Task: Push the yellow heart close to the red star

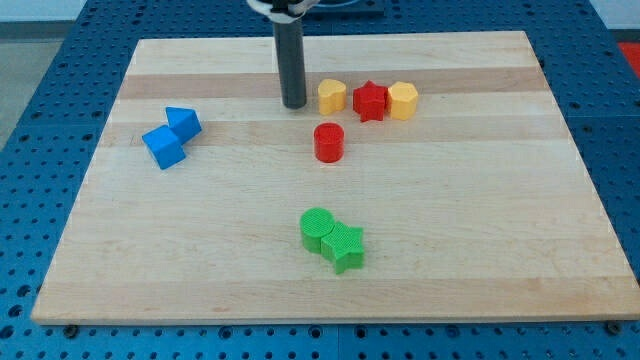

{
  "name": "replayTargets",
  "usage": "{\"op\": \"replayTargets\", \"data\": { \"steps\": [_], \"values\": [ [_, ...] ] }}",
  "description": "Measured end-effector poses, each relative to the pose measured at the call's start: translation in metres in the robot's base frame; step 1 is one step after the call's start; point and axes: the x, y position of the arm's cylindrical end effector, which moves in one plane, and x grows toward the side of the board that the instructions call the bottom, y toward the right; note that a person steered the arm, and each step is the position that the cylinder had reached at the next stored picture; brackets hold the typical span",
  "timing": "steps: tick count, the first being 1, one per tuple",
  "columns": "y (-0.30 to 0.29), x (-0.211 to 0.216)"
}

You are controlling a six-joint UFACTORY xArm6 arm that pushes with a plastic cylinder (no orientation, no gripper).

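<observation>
Near the frame's upper middle: my tip [294, 104] stands on the bench [120, 260], just left of the heart [332, 96] with a thin gap showing, not touching as far as I can tell.
Tool: a plain rod with nothing to part or clamp; it holds nothing.
Heart: yellow, sitting just left of the star [369, 101], close enough that I cannot tell whether a gap remains.
Star: red, with a yellow block [402, 100] touching or almost touching its right side; that block's shape reads as roughly hexagonal.
Progress: judged nearly done, since the heart is already beside the star.
Step in hand: a short push toward the frame's right, through the heart's centre, slow, so it does not spin off line.
Watch: stopping early, or the star and the yellow block get shoved along.
Cylinder [328, 142]: red, below the row, out of the push line.
Others: two blue blocks [170, 137] at left and two green blocks [332, 239] lower middle, well apart.
</observation>
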Motion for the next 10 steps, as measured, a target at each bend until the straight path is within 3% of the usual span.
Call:
{"op": "replayTargets", "data": {
  "steps": [3, 6, 10],
  "values": [
    [-0.011, 0.007],
    [0.015, 0.017],
    [0.011, 0.001]
  ]
}}
